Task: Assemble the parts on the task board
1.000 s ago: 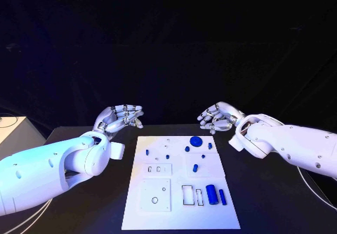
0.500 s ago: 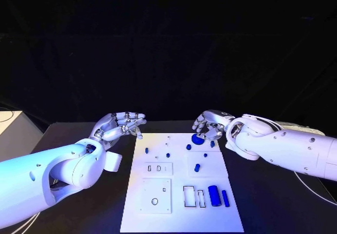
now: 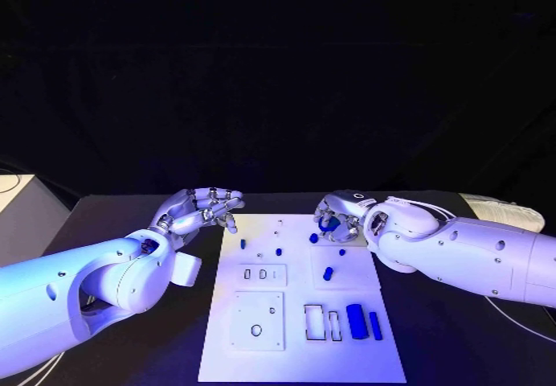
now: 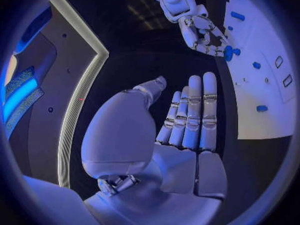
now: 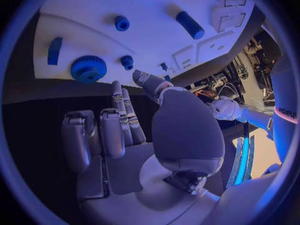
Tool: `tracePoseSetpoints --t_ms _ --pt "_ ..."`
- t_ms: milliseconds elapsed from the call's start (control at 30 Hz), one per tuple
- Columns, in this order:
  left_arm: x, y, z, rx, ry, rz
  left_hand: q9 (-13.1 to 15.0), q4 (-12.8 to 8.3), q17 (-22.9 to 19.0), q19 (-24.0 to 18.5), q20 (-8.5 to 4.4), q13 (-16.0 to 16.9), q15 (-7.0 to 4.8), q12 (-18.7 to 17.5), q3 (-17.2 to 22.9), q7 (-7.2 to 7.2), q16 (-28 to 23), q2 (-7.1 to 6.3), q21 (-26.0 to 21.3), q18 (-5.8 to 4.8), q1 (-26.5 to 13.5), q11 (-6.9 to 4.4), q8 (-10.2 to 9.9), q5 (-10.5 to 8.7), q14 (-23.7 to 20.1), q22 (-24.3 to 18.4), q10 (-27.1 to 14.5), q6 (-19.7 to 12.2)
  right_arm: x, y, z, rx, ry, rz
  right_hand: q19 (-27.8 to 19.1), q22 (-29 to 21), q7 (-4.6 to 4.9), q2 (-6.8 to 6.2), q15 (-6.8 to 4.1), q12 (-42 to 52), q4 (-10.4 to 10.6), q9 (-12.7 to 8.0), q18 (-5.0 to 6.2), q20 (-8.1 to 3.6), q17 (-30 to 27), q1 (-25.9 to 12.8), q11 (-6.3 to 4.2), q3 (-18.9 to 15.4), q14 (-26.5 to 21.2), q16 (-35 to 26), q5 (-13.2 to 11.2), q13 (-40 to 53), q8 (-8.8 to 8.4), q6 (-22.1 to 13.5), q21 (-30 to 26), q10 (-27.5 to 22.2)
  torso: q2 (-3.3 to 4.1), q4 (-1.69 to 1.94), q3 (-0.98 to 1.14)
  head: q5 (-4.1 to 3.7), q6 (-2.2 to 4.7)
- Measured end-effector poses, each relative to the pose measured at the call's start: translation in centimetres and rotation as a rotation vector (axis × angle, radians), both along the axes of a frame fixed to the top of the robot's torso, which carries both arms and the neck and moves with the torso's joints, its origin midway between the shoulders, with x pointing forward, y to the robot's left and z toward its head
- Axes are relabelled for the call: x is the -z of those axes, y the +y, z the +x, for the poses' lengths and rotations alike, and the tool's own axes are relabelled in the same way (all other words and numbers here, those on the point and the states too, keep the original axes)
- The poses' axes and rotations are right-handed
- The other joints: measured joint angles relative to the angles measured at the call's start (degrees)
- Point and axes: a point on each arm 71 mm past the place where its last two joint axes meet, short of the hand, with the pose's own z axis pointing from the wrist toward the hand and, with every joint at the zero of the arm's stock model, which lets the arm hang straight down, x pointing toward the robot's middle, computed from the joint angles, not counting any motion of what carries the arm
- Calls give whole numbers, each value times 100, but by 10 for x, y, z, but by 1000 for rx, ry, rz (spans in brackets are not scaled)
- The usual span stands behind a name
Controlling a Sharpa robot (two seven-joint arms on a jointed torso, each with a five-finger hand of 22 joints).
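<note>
over the far edge of the task board [image 3: 232, 354] i hang my right hand [image 3: 343, 215], fingers apart and gripping nothing, because the blue gear [image 5: 88, 68] lies on the board just beyond my fingertips, likely my next pick. my left hand [image 3: 204, 208] hovers beside the board's far left corner, loosely curled, empty.

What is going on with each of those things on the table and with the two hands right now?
left hand: open, fingers apart, holding nothing, beside the board's far left corner.
right hand: open, over the board's far end, above the gear.
task board: flat on the table.
blue gear: lying on the board, not held.
blue cylinder: lying flat on the board's near part.
</note>
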Motion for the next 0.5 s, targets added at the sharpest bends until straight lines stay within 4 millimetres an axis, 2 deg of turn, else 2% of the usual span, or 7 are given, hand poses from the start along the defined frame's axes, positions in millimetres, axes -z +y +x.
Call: tracePoseSetpoints --t_ms 167,267,500 --pt "0 0 0 5 5 1 0 0 3 -21 21 0 0 0 0 0 0 23 27 0 -22 0 0 0 0 10 0 0 4 1 -2 6 4 -13 0 0 -19 -25 0 39 31 42 -86 0 35 25 -28 -31 0 60 0 106 0 19 59 28 34 8 0 5 -8" --pt "1 0 0 7 9 2 3 0 3 -21 21 0 -10 0 0 0 20 23 27 0 -22 0 0 0 -11 17 0 0 7 3 -3 6 7 -18 0 0 -22 -25 0 39 31 62 -86 0 30 25 12 -31 0 32 0 122 0 22 -49 -19 49 9 0 15 -13" --pt "1 1 1 10 15 4 4 0 8 -20 21 0 -2 0 0 0 20 23 27 -1 -22 0 0 -1 -41 17 -1 0 9 7 -5 4 8 -24 0 -1 -37 -25 0 0 31 84 -86 0 -19 25 12 -31 0 16 0 138 0 37 -102 -119 71 16 2 38 -37"
